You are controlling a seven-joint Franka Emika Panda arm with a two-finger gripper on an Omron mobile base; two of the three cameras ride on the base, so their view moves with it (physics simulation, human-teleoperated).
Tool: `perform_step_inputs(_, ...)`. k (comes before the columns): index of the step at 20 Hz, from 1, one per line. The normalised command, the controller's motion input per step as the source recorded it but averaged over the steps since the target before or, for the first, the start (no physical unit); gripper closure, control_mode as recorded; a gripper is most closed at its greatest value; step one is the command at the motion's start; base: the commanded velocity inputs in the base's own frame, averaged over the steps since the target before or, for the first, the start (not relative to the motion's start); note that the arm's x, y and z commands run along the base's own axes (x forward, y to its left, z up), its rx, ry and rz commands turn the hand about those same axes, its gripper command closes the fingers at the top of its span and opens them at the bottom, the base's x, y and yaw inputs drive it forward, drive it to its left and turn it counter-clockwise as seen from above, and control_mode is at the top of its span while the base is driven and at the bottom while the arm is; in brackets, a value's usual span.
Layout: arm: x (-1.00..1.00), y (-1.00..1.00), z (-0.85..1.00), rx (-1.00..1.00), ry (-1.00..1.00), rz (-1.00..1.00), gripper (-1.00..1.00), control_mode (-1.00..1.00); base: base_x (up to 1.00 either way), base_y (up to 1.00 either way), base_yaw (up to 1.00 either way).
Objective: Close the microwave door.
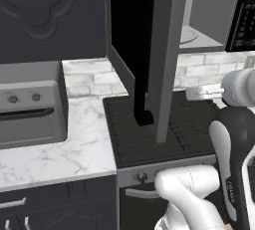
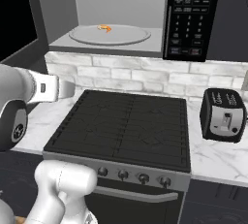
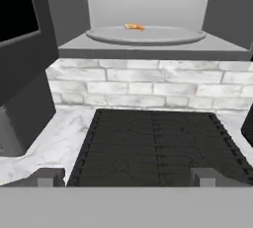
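The microwave [image 2: 145, 5] hangs above the stove with its grey cavity exposed. A round plate [image 2: 109, 35] inside it carries a small orange bit. Its black button panel [image 2: 191, 17] is on the right. The microwave door [image 1: 167, 50] stands swung wide open out over the stove. Its black glass [image 1: 127, 25] and dark bar handle [image 1: 142, 84] are seen nearly edge-on. In the hand view the door [image 3: 24, 69] is at the left and the cavity plate [image 3: 146, 34] straight ahead. My gripper [image 3: 127, 178] is open and empty, over the stove's front, right of the door and apart from it.
The black stove top [image 2: 126, 126] lies below the microwave, with knobs along its front. A grey two-knob toaster oven [image 1: 30, 109] sits on the marble counter to the left. A small black toaster [image 2: 224, 114] stands on the counter to the right. A brick backsplash [image 3: 148, 84] runs behind.
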Motion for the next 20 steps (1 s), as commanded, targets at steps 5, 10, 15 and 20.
perform_step_inputs(5, -0.63, 0.00, 0.20, 0.00, -0.41, 0.00, -1.00, -1.00, 0.00, 0.00, 0.00)
perform_step_inputs(10, -0.79, 0.06, 0.32, 0.04, -0.39, 0.00, -1.00, -1.00, 0.00, 0.00, 0.00)
perform_step_inputs(15, -0.65, 0.07, 0.48, 0.02, -0.37, 0.03, -1.00, -1.00, 0.00, 0.00, 0.00)
perform_step_inputs(20, -0.89, 0.36, 0.38, 0.01, -0.33, 0.12, -1.00, -1.00, 0.00, 0.00, 0.00)
